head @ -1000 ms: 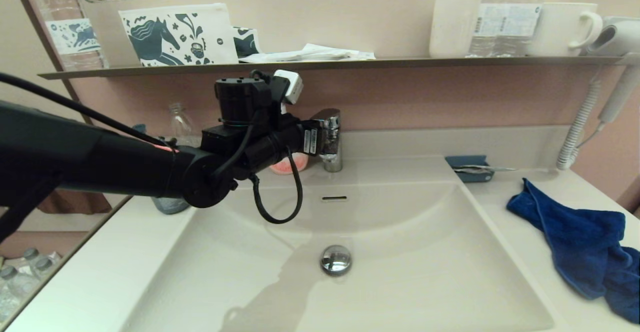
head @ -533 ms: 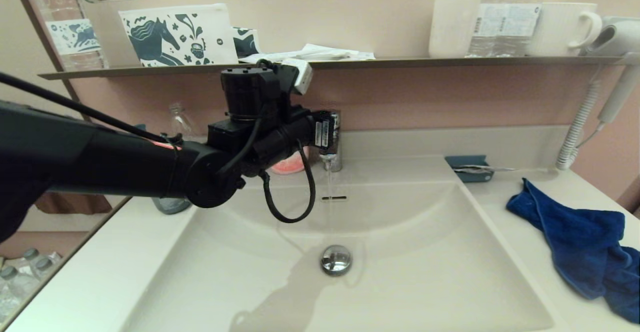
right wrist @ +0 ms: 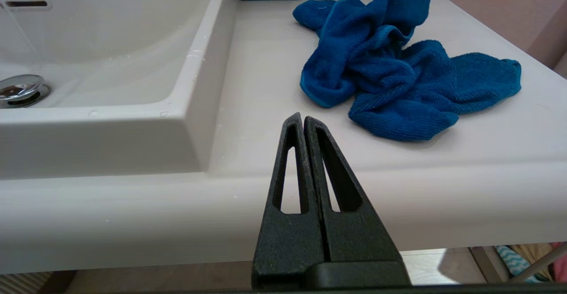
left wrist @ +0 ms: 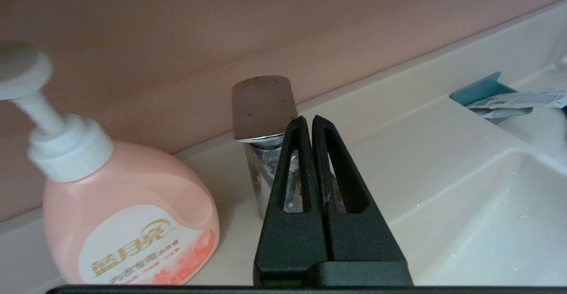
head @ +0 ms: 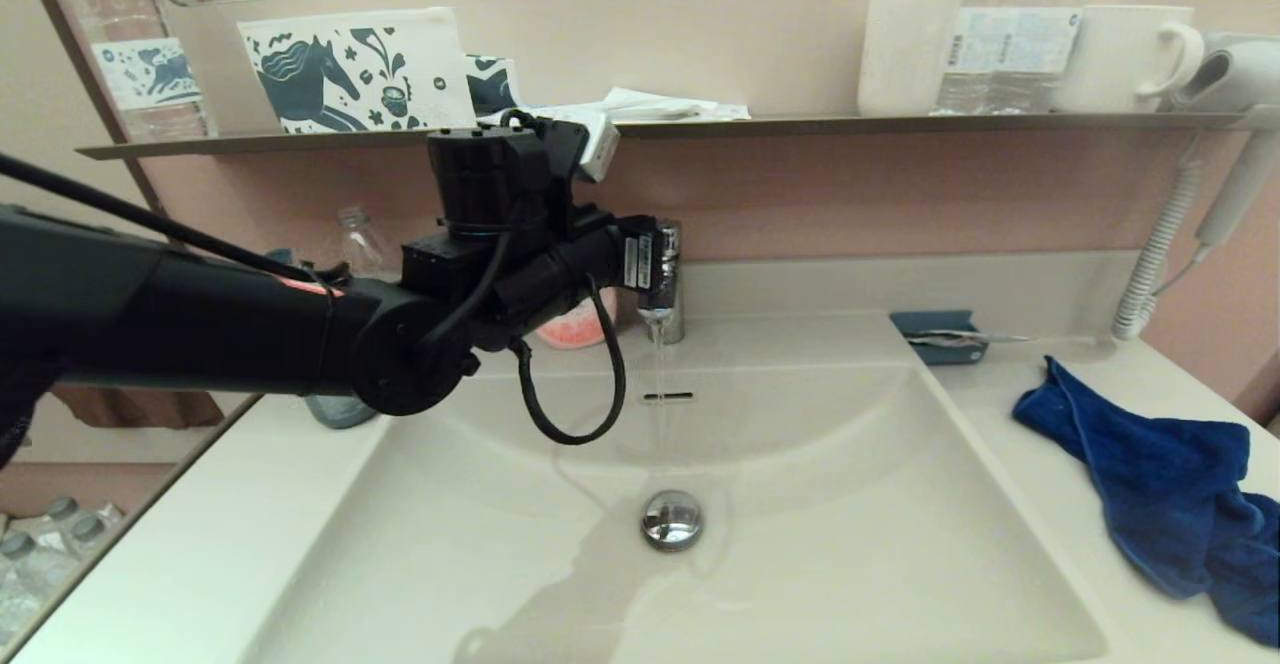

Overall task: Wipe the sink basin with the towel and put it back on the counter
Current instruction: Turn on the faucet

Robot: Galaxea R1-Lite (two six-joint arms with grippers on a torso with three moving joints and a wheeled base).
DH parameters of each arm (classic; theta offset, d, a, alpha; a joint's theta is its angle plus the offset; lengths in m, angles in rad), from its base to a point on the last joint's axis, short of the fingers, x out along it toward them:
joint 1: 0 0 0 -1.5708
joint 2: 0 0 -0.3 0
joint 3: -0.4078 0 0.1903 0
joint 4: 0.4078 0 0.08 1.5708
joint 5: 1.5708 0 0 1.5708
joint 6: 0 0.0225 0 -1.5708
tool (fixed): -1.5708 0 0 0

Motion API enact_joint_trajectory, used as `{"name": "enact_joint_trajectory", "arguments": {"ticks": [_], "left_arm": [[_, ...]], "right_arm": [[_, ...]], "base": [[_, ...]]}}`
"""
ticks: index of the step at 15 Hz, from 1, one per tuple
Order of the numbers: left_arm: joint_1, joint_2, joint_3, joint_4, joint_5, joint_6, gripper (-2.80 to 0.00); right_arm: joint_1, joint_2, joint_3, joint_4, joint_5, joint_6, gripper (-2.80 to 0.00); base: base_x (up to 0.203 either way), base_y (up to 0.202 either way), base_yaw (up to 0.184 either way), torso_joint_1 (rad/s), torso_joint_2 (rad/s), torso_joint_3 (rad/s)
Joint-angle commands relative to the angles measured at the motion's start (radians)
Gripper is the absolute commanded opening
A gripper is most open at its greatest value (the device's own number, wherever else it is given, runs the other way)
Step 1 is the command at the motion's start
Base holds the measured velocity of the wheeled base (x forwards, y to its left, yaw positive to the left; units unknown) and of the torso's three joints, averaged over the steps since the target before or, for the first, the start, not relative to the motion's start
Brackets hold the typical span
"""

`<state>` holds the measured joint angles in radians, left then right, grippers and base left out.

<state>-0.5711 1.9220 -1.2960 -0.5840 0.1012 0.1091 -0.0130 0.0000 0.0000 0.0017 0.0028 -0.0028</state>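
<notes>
A chrome faucet [head: 662, 279] runs water beside a pink soap bottle [left wrist: 126, 223]; a teal tray [head: 937, 334] sits further right.

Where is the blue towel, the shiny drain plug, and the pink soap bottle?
towel [right wrist: 398, 77], right wrist view, on the middle of the crumpled cloth.
drain plug [head: 672, 518], head view, on its chrome top.
soap bottle [left wrist: 128, 214], left wrist view, on the pink body above the label.

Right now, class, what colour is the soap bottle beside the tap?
The soap bottle is pale pink with a white pump, seen best in the left wrist view.
</notes>
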Motion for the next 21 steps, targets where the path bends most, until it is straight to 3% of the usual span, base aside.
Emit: {"name": "enact_joint_trajectory", "arguments": {"ticks": [1,9,18,21], "left_arm": [[0.0,-0.036,0.025,0.0,0.001,0.001,-2.8],[0.001,0.01,0.043,-0.014,0.002,0.004,-2.8],[0.008,0.074,-0.115,-0.012,0.0,0.002,-2.8],[0.011,0.071,-0.111,-0.016,0.003,-0.002,-2.8]], "right_arm": [[-0.001,0.0,0.0,0.0,0.0,0.0,-2.8],[0.0,0.0,0.0,0.0,0.0,0.0,-2.8],[-0.001,0.0,0.0,0.0,0.0,0.0,-2.8],[-0.001,0.0,0.0,0.0,0.0,0.0,-2.8]], "base": [[0.0,0.0,0.0,0.0,0.0,0.0],[0.0,0.0,0.0,0.0,0.0,0.0],[0.0,0.0,0.0,0.0,0.0,0.0],[0.0,0.0,0.0,0.0,0.0,0.0]]}}
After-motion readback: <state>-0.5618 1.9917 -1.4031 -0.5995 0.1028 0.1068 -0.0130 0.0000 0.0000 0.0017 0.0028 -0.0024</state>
